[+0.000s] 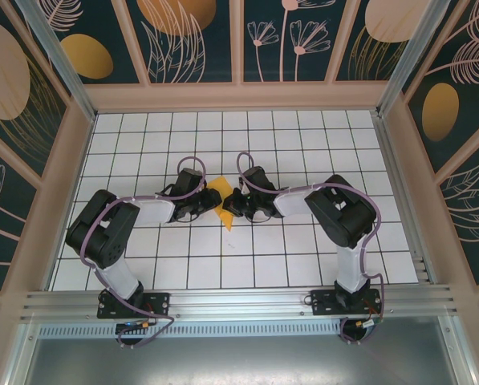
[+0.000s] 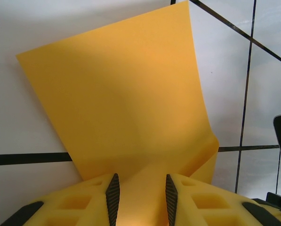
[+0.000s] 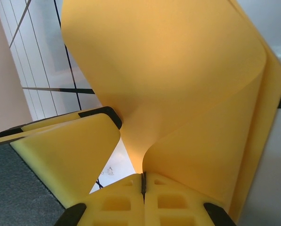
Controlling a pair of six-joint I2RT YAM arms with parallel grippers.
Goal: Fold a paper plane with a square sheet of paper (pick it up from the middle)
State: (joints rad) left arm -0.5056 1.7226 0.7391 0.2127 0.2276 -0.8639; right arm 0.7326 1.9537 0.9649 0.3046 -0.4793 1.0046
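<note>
The square sheet of paper (image 1: 217, 190) is orange-yellow and hangs curled between the two grippers above the middle of the tiled table. My right gripper (image 1: 232, 205) is shut on one edge of it. In the right wrist view the sheet (image 3: 178, 80) curls up and over from the closed jaws (image 3: 143, 181). My left gripper (image 1: 204, 202) faces it from the left. Its pads (image 2: 113, 195) stand apart, and the sheet (image 2: 121, 94) runs down into the gap between them (image 2: 141, 197). Both left fingers show beside the paper. No paper plane is in view.
The white grid-tiled table (image 1: 303, 257) has dark patterned walls in beige frames (image 1: 71, 176) at the left, right and back. Both arm bases sit on the metal rail (image 1: 239, 301) at the near edge. The two wrists are close together at the table's centre.
</note>
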